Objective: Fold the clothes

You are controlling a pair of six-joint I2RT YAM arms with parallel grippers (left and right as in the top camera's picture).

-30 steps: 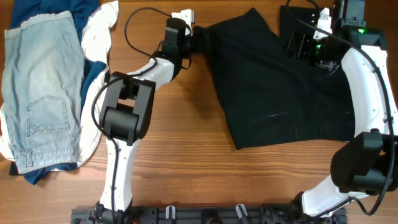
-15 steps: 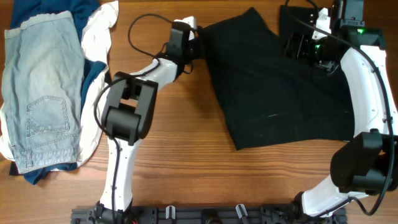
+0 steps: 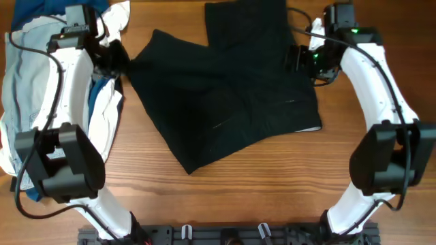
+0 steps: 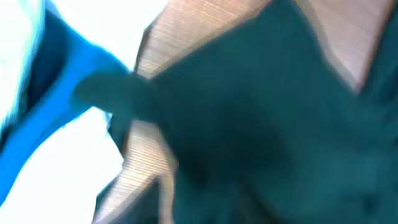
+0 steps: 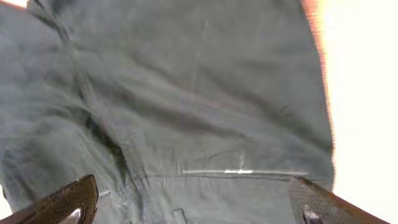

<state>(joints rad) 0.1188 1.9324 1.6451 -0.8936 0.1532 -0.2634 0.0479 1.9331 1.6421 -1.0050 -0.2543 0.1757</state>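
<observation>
Motion blur smeared the left wrist view: the black garment (image 4: 261,137) filled most of it, lying across the wooden counter (image 4: 186,31), with blue cloth (image 4: 68,71) and a glaring white patch (image 4: 62,177) at left.

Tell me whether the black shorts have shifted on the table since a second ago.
Yes. The black shorts slid left across the table, ending much nearer the denim shorts.
</observation>
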